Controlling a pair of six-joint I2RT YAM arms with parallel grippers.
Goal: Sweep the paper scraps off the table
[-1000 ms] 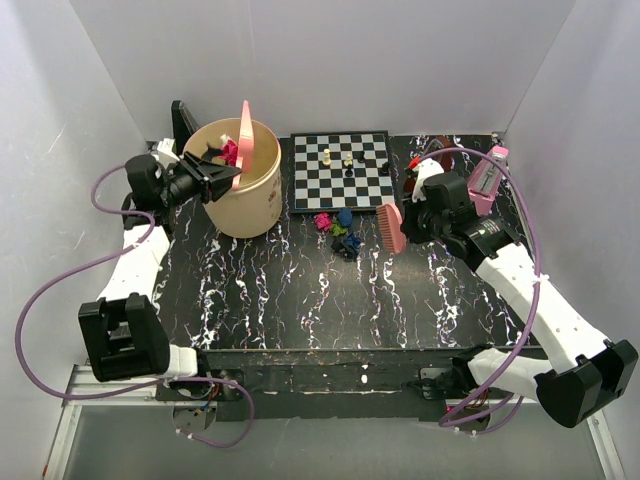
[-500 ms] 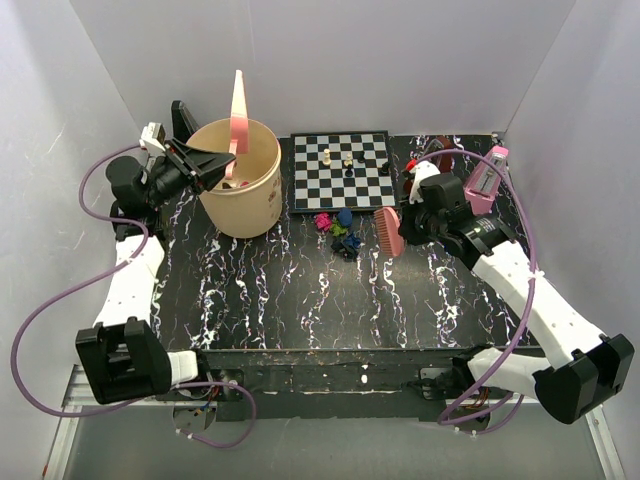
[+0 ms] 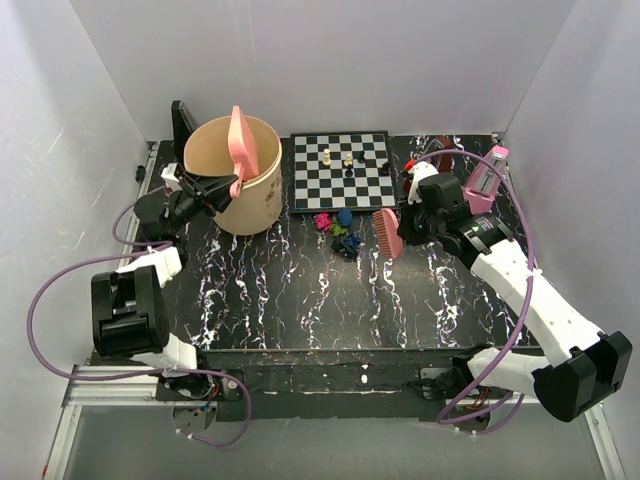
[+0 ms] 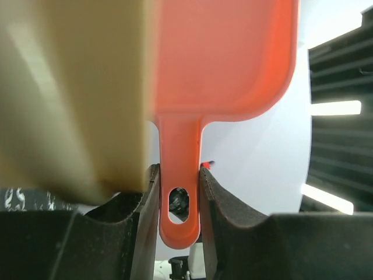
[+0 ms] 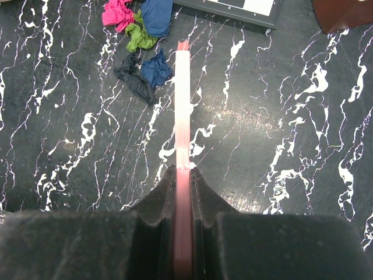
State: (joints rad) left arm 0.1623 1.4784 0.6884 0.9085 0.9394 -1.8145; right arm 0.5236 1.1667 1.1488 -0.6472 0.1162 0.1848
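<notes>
moved: left arm back, dustpan (image 3: 240, 140) lower at bucket (image 3: 258, 200) | left pincer (image 4: 178, 175) grips dustpan handle | right pincer (image 5: 183, 175) grips brush (image 5: 183, 105); paper scraps (image 5: 143, 41) just left of it, right arm nearer

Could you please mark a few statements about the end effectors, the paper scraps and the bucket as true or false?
1. The left end effector grips the dustpan by its handle. True.
2. The right end effector is open and empty. False: it is shut on the brush.
3. The paper scraps lie on the table beside the chessboard. True.
4. The bucket lies tipped on its side. False: it stands upright.
</notes>
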